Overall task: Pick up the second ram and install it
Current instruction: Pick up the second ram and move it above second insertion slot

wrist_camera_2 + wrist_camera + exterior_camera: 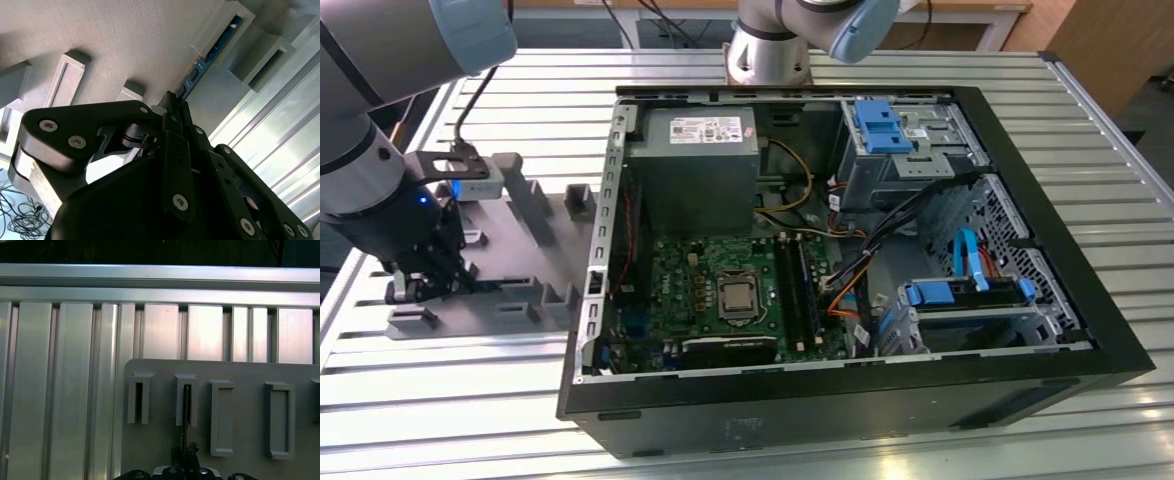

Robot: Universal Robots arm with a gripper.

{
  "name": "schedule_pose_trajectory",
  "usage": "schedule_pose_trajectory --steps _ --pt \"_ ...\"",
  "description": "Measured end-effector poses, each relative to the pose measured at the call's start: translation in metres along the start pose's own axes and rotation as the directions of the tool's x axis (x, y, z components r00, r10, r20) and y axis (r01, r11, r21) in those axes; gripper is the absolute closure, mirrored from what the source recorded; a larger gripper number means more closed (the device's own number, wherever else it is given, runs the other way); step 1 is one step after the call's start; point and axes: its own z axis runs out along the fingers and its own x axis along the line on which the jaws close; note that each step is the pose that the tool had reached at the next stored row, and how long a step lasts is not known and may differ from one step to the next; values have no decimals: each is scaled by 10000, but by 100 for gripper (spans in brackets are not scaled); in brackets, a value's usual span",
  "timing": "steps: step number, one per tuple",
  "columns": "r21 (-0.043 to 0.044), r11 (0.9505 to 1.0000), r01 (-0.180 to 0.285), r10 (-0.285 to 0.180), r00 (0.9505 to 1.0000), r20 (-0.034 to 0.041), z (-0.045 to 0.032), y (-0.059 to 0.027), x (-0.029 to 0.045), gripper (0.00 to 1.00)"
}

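The second ram [202,62] is a thin dark strip with a bluish edge, standing on edge in the slots of the grey holder tray [125,40]. In the first wrist view the second ram [186,407] shows as a thin line running into one raised slot of the tray [160,440]. My gripper [175,104] is shut on the near end of the strip, with its black fingers pressed together around it. In the exterior view the gripper [420,285] is low over the tray [534,225], at the exterior view's left of the open computer case.
The open computer case [1067,300] lies at the middle of the slatted metal table [440,400]. Inside it are the green motherboard [700,270] with long black memory slots [797,290], a grey power supply [700,160], cables and blue drive brackets. Raised tray blocks surround the gripper.
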Motion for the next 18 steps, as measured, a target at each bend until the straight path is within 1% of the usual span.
schedule_pose_trajectory --steps 9,18 --pt "6 10000 1 -1 10000 2 -13 -1 0 86" --pt "1 10000 1 -1 10000 0 -72 -1 -1 86"
